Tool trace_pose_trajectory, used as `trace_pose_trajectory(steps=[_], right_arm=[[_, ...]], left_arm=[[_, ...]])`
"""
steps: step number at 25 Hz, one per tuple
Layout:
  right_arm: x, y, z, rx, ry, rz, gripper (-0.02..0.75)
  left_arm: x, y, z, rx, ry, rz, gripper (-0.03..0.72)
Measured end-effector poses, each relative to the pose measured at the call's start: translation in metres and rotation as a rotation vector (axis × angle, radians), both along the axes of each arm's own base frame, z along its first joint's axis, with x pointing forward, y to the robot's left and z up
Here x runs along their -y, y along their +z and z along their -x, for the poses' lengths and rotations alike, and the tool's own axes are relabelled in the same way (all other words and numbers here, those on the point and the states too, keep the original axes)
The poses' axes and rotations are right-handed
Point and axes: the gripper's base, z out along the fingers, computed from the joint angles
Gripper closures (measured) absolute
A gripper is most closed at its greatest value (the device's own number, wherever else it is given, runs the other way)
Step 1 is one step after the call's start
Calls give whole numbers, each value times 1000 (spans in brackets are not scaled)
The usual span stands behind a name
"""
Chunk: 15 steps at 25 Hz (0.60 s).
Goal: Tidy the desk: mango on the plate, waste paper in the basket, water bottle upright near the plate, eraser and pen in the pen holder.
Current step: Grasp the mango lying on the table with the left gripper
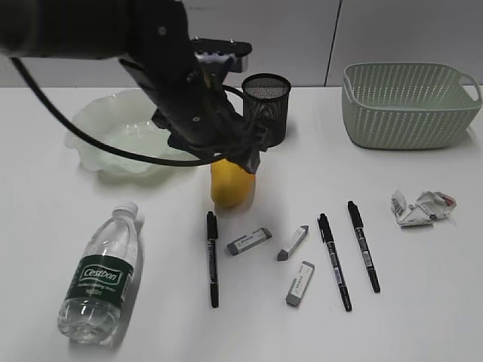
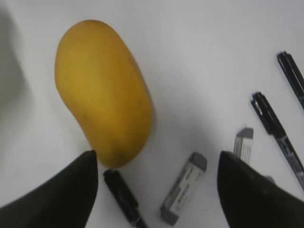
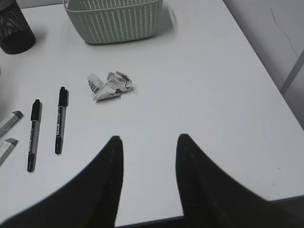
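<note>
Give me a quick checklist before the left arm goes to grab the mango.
1. Left hand open, wide enough for the fruit: ok.
2. Mango lying free on the desk, nothing gripping it: ok.
3. Fingers straddling the mango: not ok; it lies ahead of the fingertips.
4. Plate empty: ok for the part in view; the arm hides part of it.
5. Nearest pen clear of the closing path: cannot tell; its cap sits beside the mango's end.
6. Right hand empty and away: ok.

Pale wall panels (image 1: 407, 30) at back; dark slanted seam (image 1: 333, 41) between them; grey floor (image 3: 266, 14) at right.
</note>
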Motion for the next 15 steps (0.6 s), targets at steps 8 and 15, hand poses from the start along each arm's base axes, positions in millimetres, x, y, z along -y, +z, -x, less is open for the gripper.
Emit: trace_pose_trajectory(steps=[8, 15], right_arm=[[0, 0, 0, 0, 0, 0, 430], [0, 0, 0, 0, 1, -2, 430]], left_arm=[[13, -32, -36, -9, 180, -106, 59], [18, -49, -45, -12, 238, -94, 15]])
